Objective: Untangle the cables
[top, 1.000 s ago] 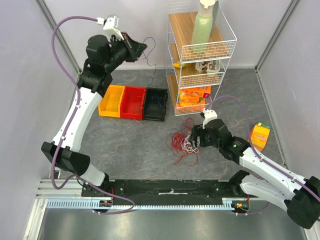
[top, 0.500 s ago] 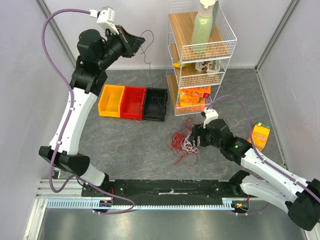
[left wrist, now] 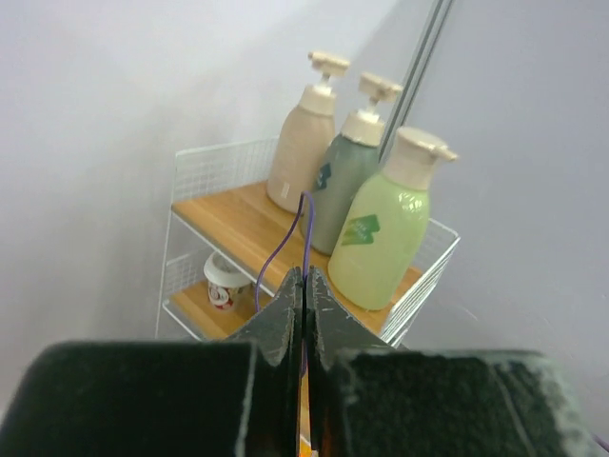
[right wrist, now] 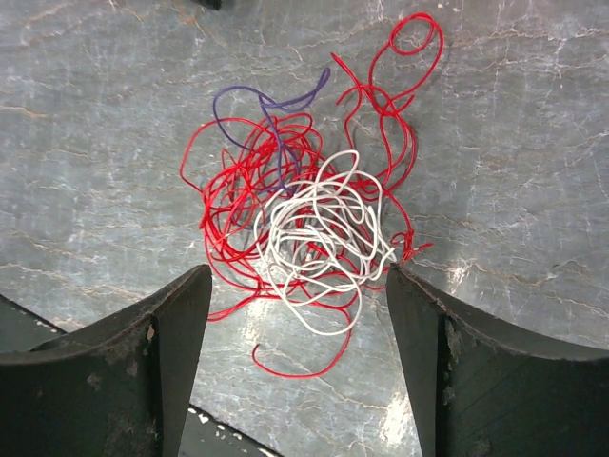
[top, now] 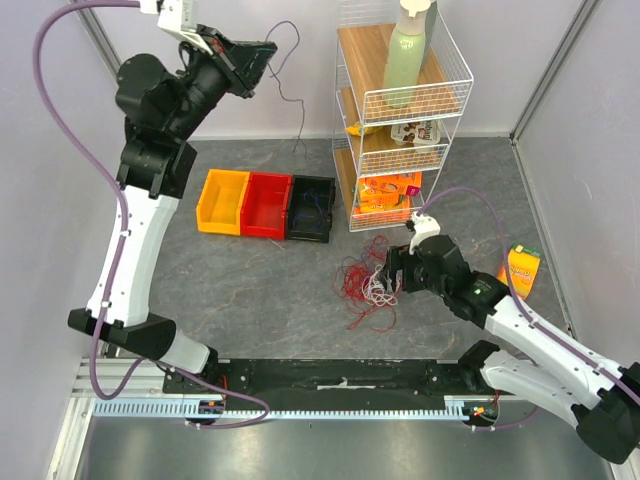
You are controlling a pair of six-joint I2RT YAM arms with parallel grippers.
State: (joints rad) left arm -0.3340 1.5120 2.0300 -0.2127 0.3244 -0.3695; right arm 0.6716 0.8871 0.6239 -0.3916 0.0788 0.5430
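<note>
High at the back left, my left gripper [top: 268, 50] is shut on a thin purple cable [top: 279, 92] that dangles down toward the floor beside the rack. The left wrist view has the jaws pressed together [left wrist: 306, 274] with the purple cable [left wrist: 306, 224] rising from between them. On the floor lies a tangle of cables [top: 365, 285]: red [right wrist: 238, 181], white [right wrist: 324, 228] and a short purple strand [right wrist: 271, 114]. My right gripper [top: 386, 283] hovers just above this clump, open [right wrist: 297, 278], its fingers on either side of the white loops and holding nothing.
A yellow bin [top: 224, 200], a red bin [top: 266, 204] and a black bin [top: 310, 208] with dark wires inside stand in a row left of the white wire rack [top: 400, 110], which carries bottles and snack packs. An orange box [top: 520, 272] lies at the right.
My left arm has risen and swung to the left, carrying the purple cable higher. The right arm and the tangle have stayed put.
</note>
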